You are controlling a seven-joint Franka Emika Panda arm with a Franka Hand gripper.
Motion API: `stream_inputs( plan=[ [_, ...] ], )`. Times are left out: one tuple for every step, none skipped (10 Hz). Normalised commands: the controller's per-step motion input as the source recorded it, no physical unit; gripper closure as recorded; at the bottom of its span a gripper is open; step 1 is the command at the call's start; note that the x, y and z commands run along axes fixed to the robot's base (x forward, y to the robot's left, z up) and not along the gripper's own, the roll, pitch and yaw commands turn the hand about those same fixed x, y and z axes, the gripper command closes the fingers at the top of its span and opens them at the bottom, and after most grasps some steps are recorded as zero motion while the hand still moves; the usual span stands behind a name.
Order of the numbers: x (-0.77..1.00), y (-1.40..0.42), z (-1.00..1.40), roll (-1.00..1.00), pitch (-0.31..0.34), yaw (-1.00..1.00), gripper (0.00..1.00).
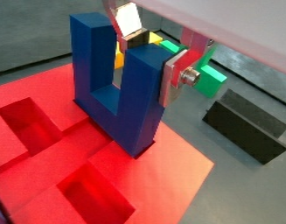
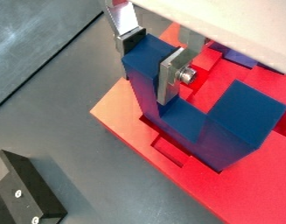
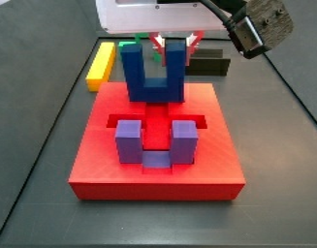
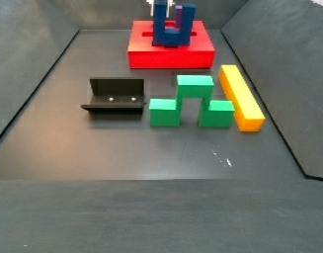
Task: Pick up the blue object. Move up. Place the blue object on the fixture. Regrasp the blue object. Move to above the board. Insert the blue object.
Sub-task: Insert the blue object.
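The blue object (image 1: 110, 87) is a deep-blue U-shaped block held upright, prongs up. My gripper (image 1: 151, 59) is shut on one prong, with a silver finger (image 1: 170, 80) flat against its side. Both also show in a wrist view, the gripper (image 2: 151, 57) and the blue object (image 2: 198, 114). In a side view the blue object (image 3: 154, 77) stands at the far end of the red board (image 3: 96, 160), with the gripper (image 3: 177, 44) at its top. I cannot tell whether its base rests in a recess. The dark fixture (image 4: 115, 97) stands apart on the floor.
A purple U-shaped block (image 3: 154, 145) sits in the board's near recess. A yellow bar (image 3: 103, 63) lies beside the board. Green blocks (image 4: 193, 99) and the yellow bar (image 4: 240, 96) lie near the fixture. Open recesses (image 1: 40, 122) show in the board.
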Motion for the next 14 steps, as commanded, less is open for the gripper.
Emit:
stream_inputs(
  plan=[
    [0.19,0.00,0.08,0.24,0.104,0.00,1.00],
    [0.09,0.00,0.00,0.17,0.083,0.00,1.00],
    [0.03,-0.03,-0.04,0.18,0.041,0.00,1.00],
    [0.08,-0.04,-0.17,0.29,0.034,0.01,1.00],
    [0.00,-0.04,-0.16,0.31,0.006,0.12,1.00],
    [0.04,-0.07,0.00,0.28,0.013,0.19,1.00],
    [0.00,-0.04,0.00,0.31,0.009,0.20,1.00],
    [0.00,0.00,0.00,0.29,0.000,0.28,1.00],
    [0.04,-0.02,0.00,0.24,0.003,0.29,1.00],
    [0.00,0.00,0.00,0.22,0.000,0.24,1.00],
    [0.00,0.00,0.00,0.21,0.009,0.11,1.00],
    [0.05,0.00,0.01,0.24,0.049,0.00,1.00],
    [0.05,-0.05,-0.07,0.21,0.027,0.00,1.00],
    [0.05,-0.12,-0.33,0.18,0.000,-0.01,1.00]
  ],
)
